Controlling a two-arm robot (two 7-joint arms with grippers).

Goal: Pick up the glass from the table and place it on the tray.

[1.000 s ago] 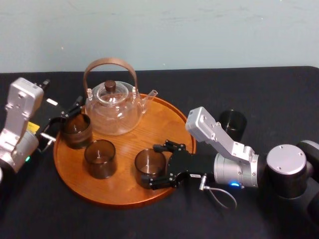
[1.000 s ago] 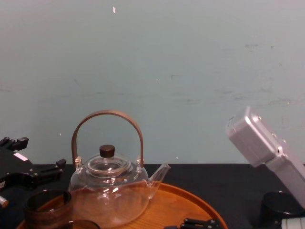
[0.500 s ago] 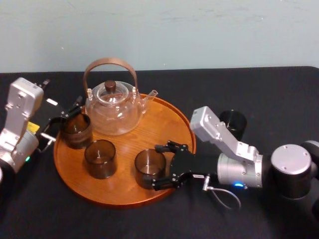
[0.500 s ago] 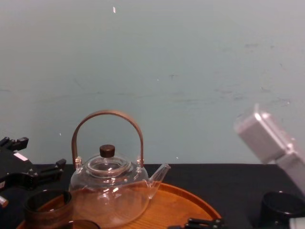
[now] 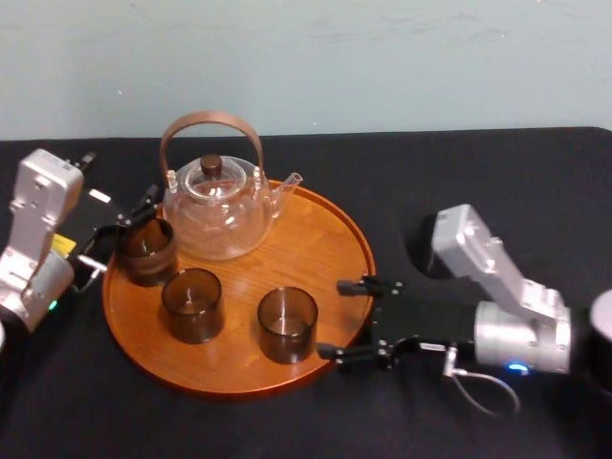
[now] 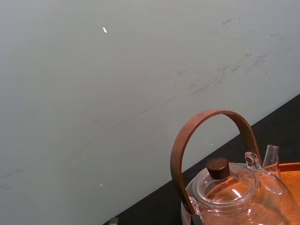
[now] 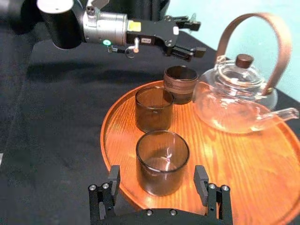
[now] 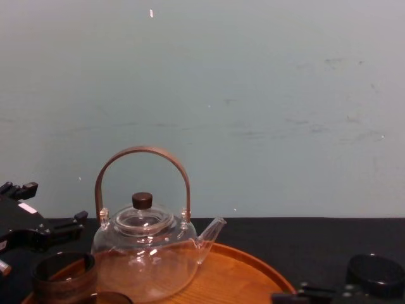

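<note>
- Head view: my right gripper (image 5: 335,320) has drawn back to the right. A second ago its fingers bracketed the glass (image 5: 287,323); now they are spread wide at the tray's (image 5: 330,225) front-right rim, gripping nothing.
- The glass stands upright on the tray, front right, where it was.
- My left gripper (image 5: 120,232) has stayed by the far-left tumbler (image 5: 145,251) beside the teapot (image 5: 215,206), fingers apart.
- Right wrist view looks down into the glass, just ahead of my fingertips and untouched.
- Chest view shows, side-on, a dark tumbler (image 8: 373,273) on the table right of the tray; in the head view my right arm mostly covers it.
</note>
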